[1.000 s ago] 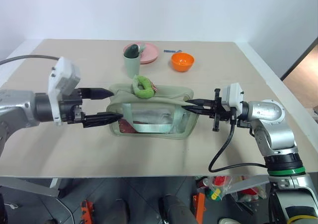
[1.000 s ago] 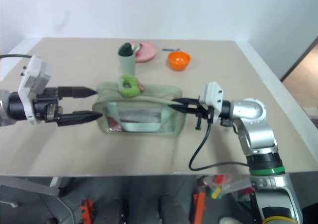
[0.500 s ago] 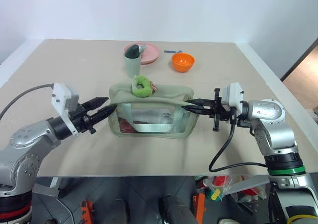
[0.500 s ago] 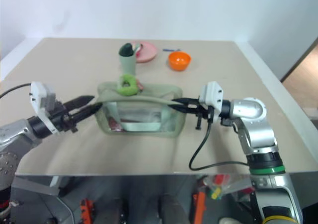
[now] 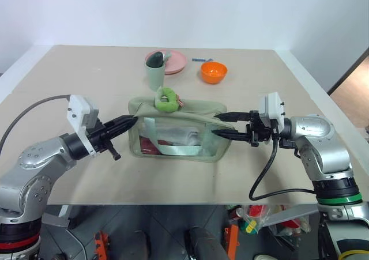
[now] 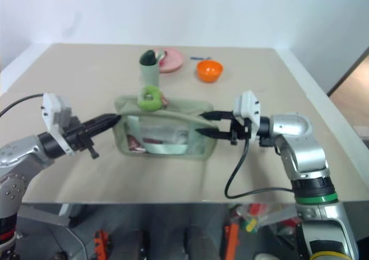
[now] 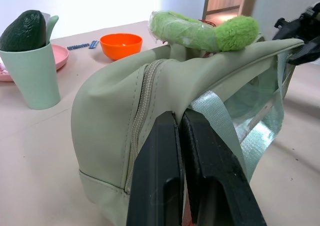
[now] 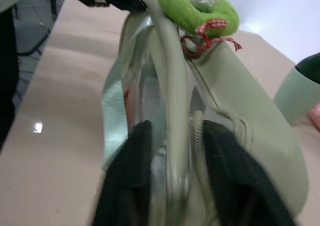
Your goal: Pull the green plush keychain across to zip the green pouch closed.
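The green pouch (image 5: 176,134) was found sitting mid-table, long axis running left to right, with some red and white stuff seen through its clear front panel, while a pale green cup (image 5: 154,75) with a dark avocado-looking thing in it, a pink plate (image 5: 173,61) and an orange bowl (image 5: 213,71) were parked behind it. The green plush keychain (image 5: 167,99), a fuzzy lime ring with a red checked ribbon, was perched on the top zipper toward the left half. The left gripper (image 5: 128,121) was clamped on the pouch's left end, and the right gripper (image 5: 223,125) was spread apart around the right end.
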Tool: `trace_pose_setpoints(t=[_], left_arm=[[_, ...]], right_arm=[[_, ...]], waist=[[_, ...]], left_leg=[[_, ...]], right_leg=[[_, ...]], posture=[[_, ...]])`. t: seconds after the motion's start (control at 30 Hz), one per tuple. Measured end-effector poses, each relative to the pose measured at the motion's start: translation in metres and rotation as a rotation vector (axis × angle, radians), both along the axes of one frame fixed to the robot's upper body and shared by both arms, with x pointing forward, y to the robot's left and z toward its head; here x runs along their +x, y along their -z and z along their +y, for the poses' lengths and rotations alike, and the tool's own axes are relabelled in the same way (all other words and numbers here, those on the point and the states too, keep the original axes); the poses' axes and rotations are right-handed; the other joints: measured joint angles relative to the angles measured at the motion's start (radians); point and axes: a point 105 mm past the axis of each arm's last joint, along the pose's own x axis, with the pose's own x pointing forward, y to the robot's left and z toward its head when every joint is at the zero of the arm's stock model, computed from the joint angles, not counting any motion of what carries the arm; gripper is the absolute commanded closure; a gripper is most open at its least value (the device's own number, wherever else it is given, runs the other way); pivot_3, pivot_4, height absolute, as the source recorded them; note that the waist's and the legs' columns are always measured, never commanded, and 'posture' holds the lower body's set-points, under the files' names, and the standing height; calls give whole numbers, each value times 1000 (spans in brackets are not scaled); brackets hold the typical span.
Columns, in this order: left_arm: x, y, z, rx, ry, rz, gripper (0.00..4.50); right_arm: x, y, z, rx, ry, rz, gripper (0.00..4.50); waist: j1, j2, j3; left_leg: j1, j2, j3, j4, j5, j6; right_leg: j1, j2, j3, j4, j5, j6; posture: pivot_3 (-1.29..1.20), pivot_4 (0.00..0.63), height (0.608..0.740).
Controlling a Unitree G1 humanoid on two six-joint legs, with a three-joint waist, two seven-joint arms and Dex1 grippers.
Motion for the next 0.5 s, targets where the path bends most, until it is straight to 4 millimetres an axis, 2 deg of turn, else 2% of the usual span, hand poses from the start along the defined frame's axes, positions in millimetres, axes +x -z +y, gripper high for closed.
trace_pose_setpoints(t=[0.03,0.13,0.17,0.23,0.3,0.37,0.5], left_arm=[[1,0,-1,0,4,0,4500],[1,0,-2,3,7,-2,4500],[2,0,-2,3,6,-3,4500],[3,1,-2,3,6,-2,4500],[5,1,-1,6,2,-1,4500],[6,1,-2,7,5,-4,4500],[5,1,-7,8,25,-4,4500]], right_arm=[[-2,-3,0,-9,-2,15,1276],[-11,-28,4,-34,-31,17,216],[-15,-40,9,-20,-48,7,25],[-20,-56,20,10,-76,0,25],[-22,-73,45,83,-121,-33,25],[-25,-80,67,124,-170,-46,25],[-13,-63,100,128,-164,4,25]], waist=[[0,0,0],[0,1,0],[1,1,0],[0,1,0],[-1,1,0],[-1,1,0],[6,0,0]], left_leg=[[0,0,0,0,0,0],[-1,0,0,0,0,0],[0,0,0,0,0,0],[0,0,-1,0,0,0],[0,0,-1,0,0,0],[0,1,-1,0,0,0],[-3,0,-1,1,0,0]], right_leg=[[0,0,0,0,0,0],[0,-1,0,0,0,0],[0,0,-1,0,0,0],[0,0,-1,0,0,0],[0,0,-1,0,0,0],[0,1,-1,0,1,0],[1,-2,-4,-1,-1,1]], posture=[[0,150,740],[0,150,740],[0,150,740],[0,150,740],[0,150,740],[0,150,740],[0,150,740]])
